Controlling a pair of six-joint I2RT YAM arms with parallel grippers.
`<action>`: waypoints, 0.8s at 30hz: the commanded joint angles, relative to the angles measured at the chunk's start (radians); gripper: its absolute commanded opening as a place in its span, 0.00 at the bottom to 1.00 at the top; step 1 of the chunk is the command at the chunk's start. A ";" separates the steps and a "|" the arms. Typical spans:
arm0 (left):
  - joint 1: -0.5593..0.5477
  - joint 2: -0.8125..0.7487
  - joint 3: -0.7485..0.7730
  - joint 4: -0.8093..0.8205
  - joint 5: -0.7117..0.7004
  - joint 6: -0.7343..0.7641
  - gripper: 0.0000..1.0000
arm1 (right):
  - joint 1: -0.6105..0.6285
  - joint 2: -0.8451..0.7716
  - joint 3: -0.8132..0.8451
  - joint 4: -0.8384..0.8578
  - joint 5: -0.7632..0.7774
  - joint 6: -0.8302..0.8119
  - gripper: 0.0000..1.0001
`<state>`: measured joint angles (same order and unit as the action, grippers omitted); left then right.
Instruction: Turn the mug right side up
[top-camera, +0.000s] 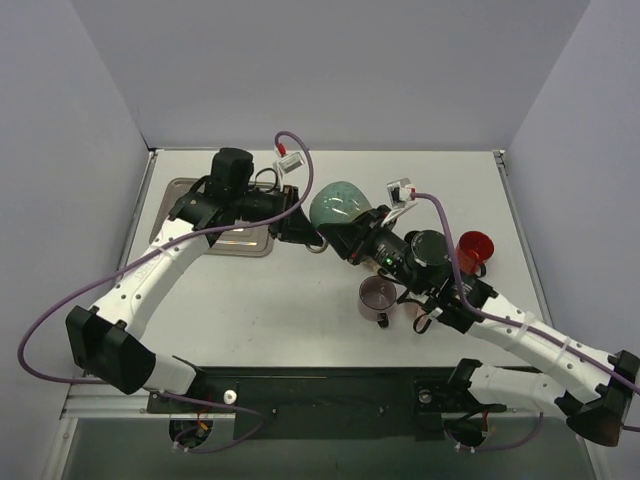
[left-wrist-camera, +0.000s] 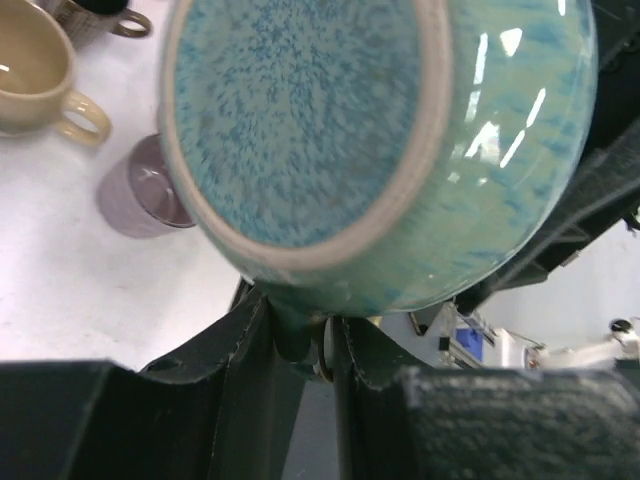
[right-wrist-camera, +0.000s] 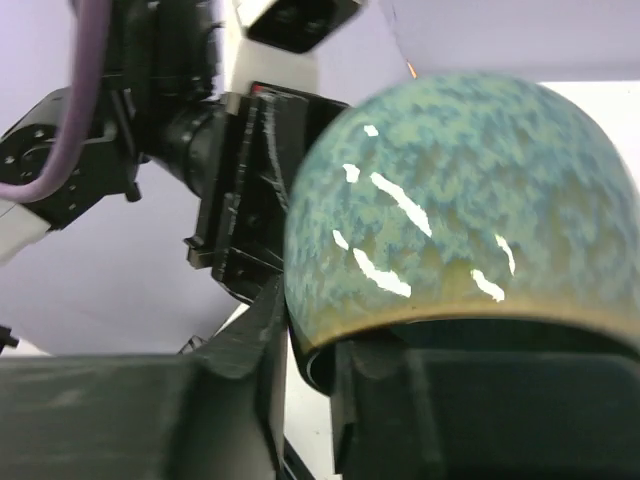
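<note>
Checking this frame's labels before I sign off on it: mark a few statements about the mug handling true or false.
1. Both the left pincer and the right pincer are closed on the teal mug. True.
2. The teal mug rests on the table. False: it is held in the air between the two arms.
3. A purple mug sits on the table near the right arm. True.
4. The red cup lies in the metal tray. False: the cup is on the table's right side and the tray is at the left rear.
5. The left wrist view shows the teal mug's opening. False: it shows the base.
</note>
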<state>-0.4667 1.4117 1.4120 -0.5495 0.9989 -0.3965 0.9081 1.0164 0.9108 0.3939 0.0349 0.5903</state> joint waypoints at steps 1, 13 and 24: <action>-0.059 -0.025 0.074 -0.006 0.115 0.085 0.00 | -0.012 -0.085 0.025 0.065 0.181 -0.059 0.00; -0.040 -0.056 0.070 -0.190 -0.878 0.530 0.89 | -0.239 0.022 0.530 -1.254 0.352 -0.278 0.00; 0.213 -0.077 -0.237 0.054 -0.953 0.515 0.91 | -0.904 -0.022 0.136 -1.246 -0.027 -0.251 0.00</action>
<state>-0.3752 1.3430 1.2224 -0.6151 0.0341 0.1364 0.1471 1.0210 1.1355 -0.9165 0.1684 0.3420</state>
